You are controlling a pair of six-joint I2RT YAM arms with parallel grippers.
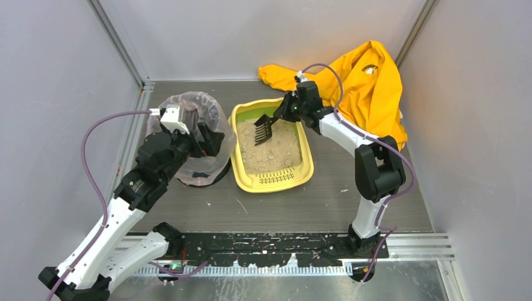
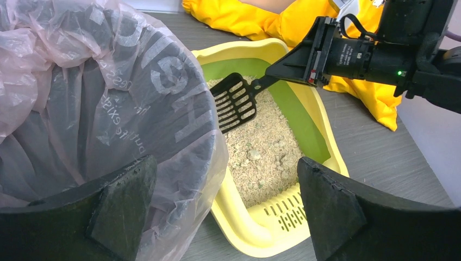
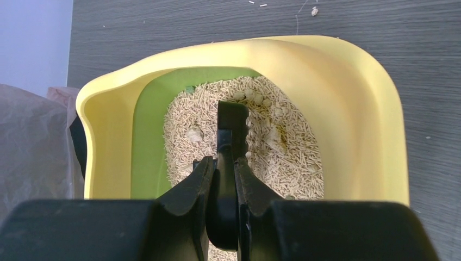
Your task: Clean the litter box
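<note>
Scooping step in hand, by the look of it: working over the litter box (image 1: 276, 180), set mid-worktop and nearer the far edge than the near one, with the slotted lip toward the near edge. Filled with beige litter (image 1: 270, 150), dotted with a few pale clumps (image 3: 194, 133) around the middle and near end.

Poised over the far half of that litter: a small black slotted scoop (image 1: 263, 130), blade tilted down, nothing visible on it. Hard to tell whether touching the surface or just clear of it. Clamped by its handle in the right gripper (image 3: 224, 166), jaws pressed tight on either side, reaching in over the box's far right corner. Places the box directly below and ahead of those jaws.

Just left of the box, toward the left edge: a round bin lined with a translucent bag (image 1: 188, 113), bag apparently brushing the box's left wall. Hovering at the bin's right rim: the left gripper (image 2: 225, 163), jaws wide apart, gripping nothing, facing the box's near end. Heaped in the far right corner: a yellow garment (image 1: 370, 88).

Next, probably: slide the blade under a clump, lift level, sift loose litter through the slots, then swing left over the bin without clipping wall or bag.
</note>
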